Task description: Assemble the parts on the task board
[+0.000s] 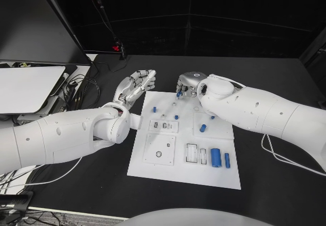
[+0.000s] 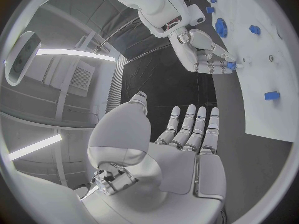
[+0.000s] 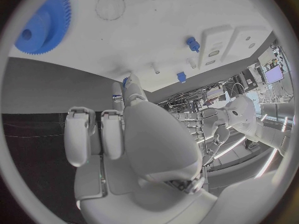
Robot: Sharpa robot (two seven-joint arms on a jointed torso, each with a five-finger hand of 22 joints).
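Two hands are hanging over the far end of the task board (image 1: 183, 155), and only one of them is doing anything. The right hand (image 1: 187, 85) is sitting at the far edge, fingers pointing down, pinching a small blue part (image 1: 179, 94) at its fingertips (image 2: 219, 65); the left wrist view shows that blue bit right at the tips, touching or just off the white plate. The left hand (image 1: 138, 84) is just beside the board's far-left corner, fingers spread and straight, holding nothing.

So the part is under the right hand, and the spots it could go in are lying nearer along the board from there: a couple of small blue pegs (image 1: 155, 109) are already standing just nearward. The right hand is clearly the closer one to that area. I can't tell the pinched part's long axis, too small.

Other stuff: a blue gear (image 3: 42, 29) near the right hand, and a big blue cylinder (image 1: 215, 157) lying lengthwise near-to-far at the near right.
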